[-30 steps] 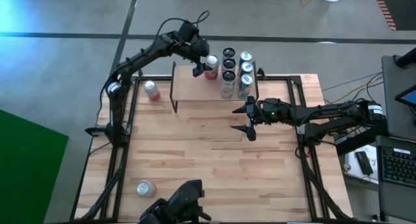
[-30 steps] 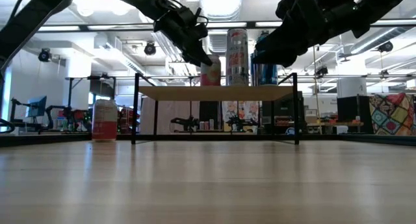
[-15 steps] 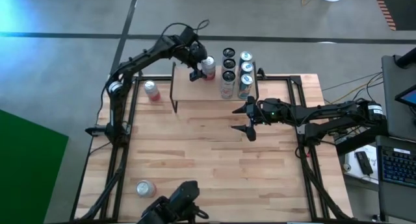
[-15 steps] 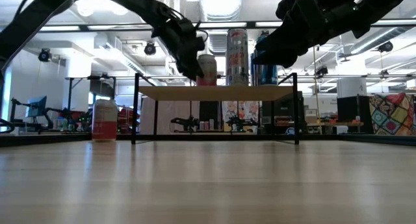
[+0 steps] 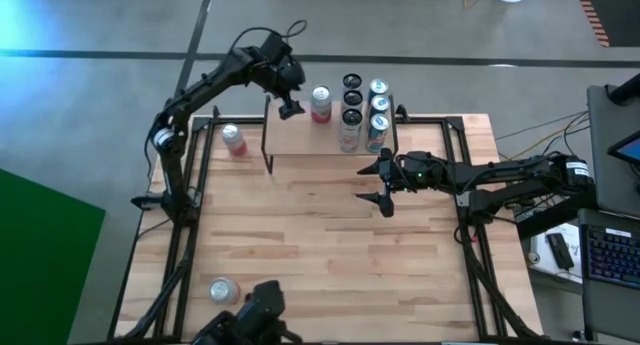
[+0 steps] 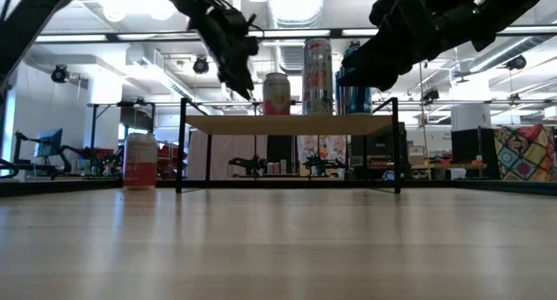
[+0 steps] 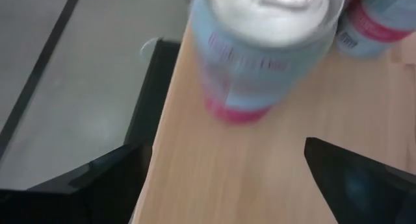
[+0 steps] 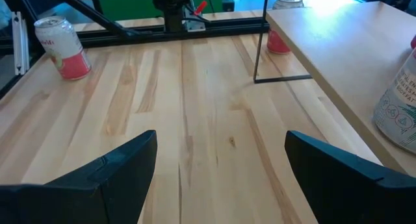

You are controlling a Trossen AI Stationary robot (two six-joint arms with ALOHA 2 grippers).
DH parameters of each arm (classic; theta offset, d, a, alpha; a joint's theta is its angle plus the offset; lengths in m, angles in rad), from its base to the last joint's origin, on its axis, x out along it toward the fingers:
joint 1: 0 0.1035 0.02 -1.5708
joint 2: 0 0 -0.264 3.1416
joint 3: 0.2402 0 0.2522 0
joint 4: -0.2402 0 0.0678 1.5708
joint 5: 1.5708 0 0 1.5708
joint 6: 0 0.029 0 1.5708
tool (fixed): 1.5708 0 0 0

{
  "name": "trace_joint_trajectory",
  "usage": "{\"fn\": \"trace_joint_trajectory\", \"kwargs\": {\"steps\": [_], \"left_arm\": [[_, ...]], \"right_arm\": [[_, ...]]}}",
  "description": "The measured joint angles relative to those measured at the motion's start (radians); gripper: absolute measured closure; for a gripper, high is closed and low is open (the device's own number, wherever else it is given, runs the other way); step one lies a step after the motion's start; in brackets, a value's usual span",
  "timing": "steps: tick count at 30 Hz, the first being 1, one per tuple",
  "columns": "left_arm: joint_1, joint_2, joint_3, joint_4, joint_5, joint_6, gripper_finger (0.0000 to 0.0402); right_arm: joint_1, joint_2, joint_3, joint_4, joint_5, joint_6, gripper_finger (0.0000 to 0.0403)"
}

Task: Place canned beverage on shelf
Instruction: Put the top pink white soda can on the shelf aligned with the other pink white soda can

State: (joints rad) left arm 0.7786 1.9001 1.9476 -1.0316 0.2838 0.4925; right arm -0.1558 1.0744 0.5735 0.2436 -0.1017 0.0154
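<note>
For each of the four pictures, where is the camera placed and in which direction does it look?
High view: above the table, looking straight down; both arms, shelf, left hand, right hand.
Low view: at tabletop height, looking level under the shelf; both arms enter from above.
Left wrist view: on the left arm, looking down at the pink can; its own open fingers show.
Right wrist view: on the right arm, looking across the table; its own fingers show.
Shared: high, low and left wrist views all show the pink can.

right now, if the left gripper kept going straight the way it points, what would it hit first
Most likely the pink can on the shelf: it sits dead ahead between the left gripper's open jaws, though depth is unclear.
</note>
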Motion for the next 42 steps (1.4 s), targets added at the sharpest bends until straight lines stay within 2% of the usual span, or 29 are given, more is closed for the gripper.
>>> {"fn": "trace_joint_trajectory", "kwargs": {"steps": [5,10,16,19,23,25,28,34,38,42], "left_arm": [[0.001,-0.070,-0.011,-0.080,-0.117,-0.082,0.0013],[0.001,-0.190,-0.137,-0.066,-0.216,-0.157,0.0013],[0.002,-0.451,-0.479,0.166,-0.252,-0.244,0.0013],[0.001,-0.592,-0.647,0.275,-0.360,-0.371,0.0013],[-0.011,-0.749,-0.844,0.309,-0.567,-0.563,0.0013],[-0.015,-0.820,-0.928,0.312,-0.624,-0.635,0.0013],[-0.014,-0.903,-1.047,0.330,-0.641,-0.708,0.0013],[-0.014,-0.995,-1.228,0.455,-0.697,-0.742,0.0013],[-0.013,-0.996,-1.286,0.513,-0.748,-0.767,0.0013],[-0.013,-0.966,-1.330,0.556,-0.749,-0.781,0.0013]], "right_arm": [[0.000,0.000,0.000,-0.003,-0.001,0.001,0.0076],[0.001,0.000,0.000,-0.005,-0.003,0.008,0.0076],[0.001,0.000,0.000,-0.002,-0.004,0.019,0.0076],[0.001,-0.001,0.000,0.000,-0.004,0.019,0.0076],[0.001,-0.001,0.006,0.011,-0.004,0.019,0.0076],[0.001,-0.001,0.007,0.027,-0.004,0.019,0.0076],[0.001,-0.001,0.007,0.056,-0.003,0.013,0.0076],[0.000,-0.001,0.007,0.133,-0.003,-0.007,0.0076],[0.000,-0.001,0.007,0.173,-0.003,-0.036,0.0076],[-0.009,-0.001,0.026,0.177,-0.004,-0.060,0.0076]]}}
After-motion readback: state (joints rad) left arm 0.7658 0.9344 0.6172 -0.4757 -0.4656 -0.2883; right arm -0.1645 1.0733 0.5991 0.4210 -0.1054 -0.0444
